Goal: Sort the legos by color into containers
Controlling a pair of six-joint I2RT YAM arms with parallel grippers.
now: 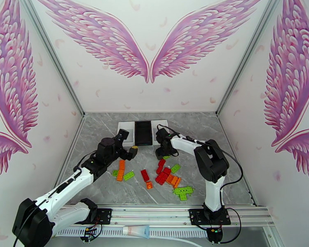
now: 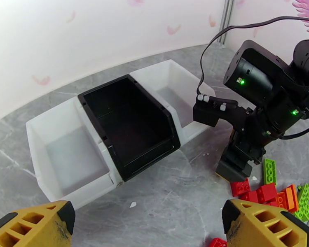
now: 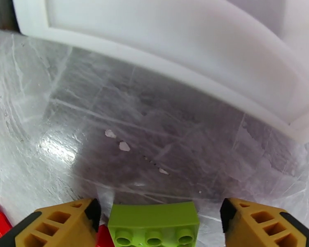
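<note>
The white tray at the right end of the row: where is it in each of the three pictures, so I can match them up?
Top external: right white tray, back centre, just right of the black tray.
Left wrist: upper centre, at the far end of the row.
Right wrist: its white wall runs across the top.
Shared landmark: the right gripper, just in front of this tray.

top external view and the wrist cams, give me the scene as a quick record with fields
containers: left white tray, black tray, right white tray, joined in a row; no brick seen inside
legos: red, orange, lime green, loose on the table on the arms' side of the trays
left gripper: open, nothing between its fingers
right gripper: open, low before the right white tray, straddling a green brick, gaps either side
sorted so far: none
</note>
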